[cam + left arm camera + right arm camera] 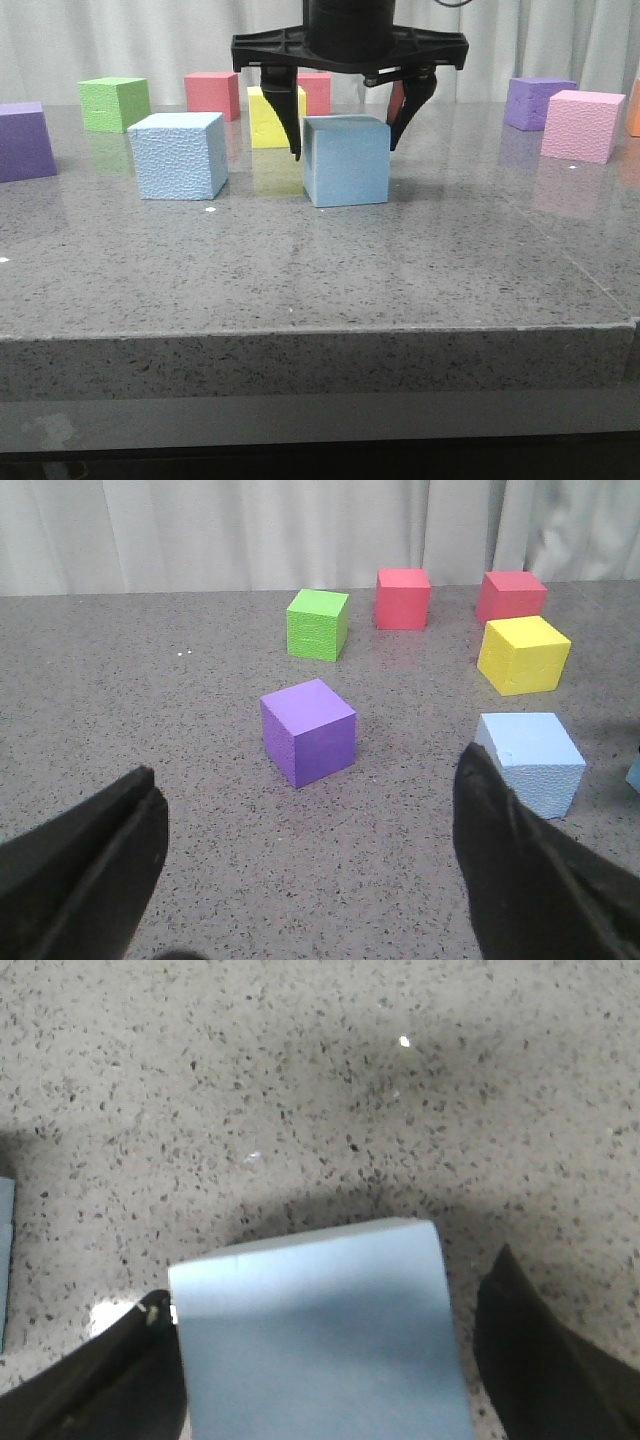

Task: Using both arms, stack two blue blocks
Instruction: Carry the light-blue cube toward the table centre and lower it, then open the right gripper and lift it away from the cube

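The right end effector (345,140) hangs spread over one blue block (346,160), a finger on each side, not yet pinching. The other blue block (180,155) sits on the table (320,270) just left of it, nearer the spread, empty left end effector (310,870).

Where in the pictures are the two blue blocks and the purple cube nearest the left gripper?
Left blue block (180,156), front view, front face.
Right blue block (347,160), front view, front face.
Purple cube (309,730), left wrist view, near its front top corner.
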Action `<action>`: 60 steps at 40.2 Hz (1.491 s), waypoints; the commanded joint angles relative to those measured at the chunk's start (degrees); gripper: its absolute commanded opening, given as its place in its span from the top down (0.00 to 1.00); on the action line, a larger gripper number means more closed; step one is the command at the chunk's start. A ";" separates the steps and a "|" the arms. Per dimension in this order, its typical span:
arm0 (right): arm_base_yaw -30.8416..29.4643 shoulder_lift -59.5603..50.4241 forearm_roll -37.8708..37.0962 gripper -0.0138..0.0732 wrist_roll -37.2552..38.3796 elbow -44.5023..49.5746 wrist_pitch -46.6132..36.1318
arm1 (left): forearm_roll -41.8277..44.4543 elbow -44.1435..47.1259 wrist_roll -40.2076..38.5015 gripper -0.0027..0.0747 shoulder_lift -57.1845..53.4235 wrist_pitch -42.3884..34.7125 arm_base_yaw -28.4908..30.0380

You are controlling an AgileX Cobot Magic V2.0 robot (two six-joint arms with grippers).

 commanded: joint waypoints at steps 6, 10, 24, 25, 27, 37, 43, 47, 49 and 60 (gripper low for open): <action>-0.31 -11.64 -0.92 0.15 -9.16 -2.15 2.49 | 0.07 -1.76 -0.07 0.24 0.68 -4.37 -0.44; -1.00 -15.41 -0.60 0.16 -15.76 -2.15 5.72 | 0.07 -1.76 -0.07 0.24 0.68 -4.37 -0.44; -14.68 -29.94 16.17 0.16 -42.63 9.74 4.08 | 0.07 -1.76 -0.07 0.24 0.68 -4.37 -0.44; -15.46 -30.96 17.25 0.16 -43.82 11.85 3.27 | 0.07 -1.76 -0.07 0.24 0.68 -4.37 -0.44; -16.81 -33.43 19.14 0.16 -46.27 15.57 1.36 | 0.07 -1.76 -0.07 0.24 0.68 -4.37 -0.44; -17.64 -46.22 24.92 0.16 -52.89 31.95 -8.37 | 0.07 -1.76 -0.07 0.24 0.68 -4.37 -0.44; -17.64 -52.35 24.92 0.16 -52.89 38.28 -12.37 | 0.07 -1.76 -0.07 0.24 0.68 -4.37 -0.44; -17.64 -56.00 24.92 0.16 -52.89 41.56 -14.26 | 0.07 -1.76 -0.07 0.24 0.68 -4.37 -0.44; -17.64 -57.50 24.92 0.16 -52.89 42.78 -15.04 | 0.07 -1.76 -0.07 0.24 0.68 -4.37 -0.44; -17.64 -63.97 24.92 0.16 -52.89 46.66 -19.47 | 0.07 -1.76 -0.07 0.24 0.68 -4.37 -0.44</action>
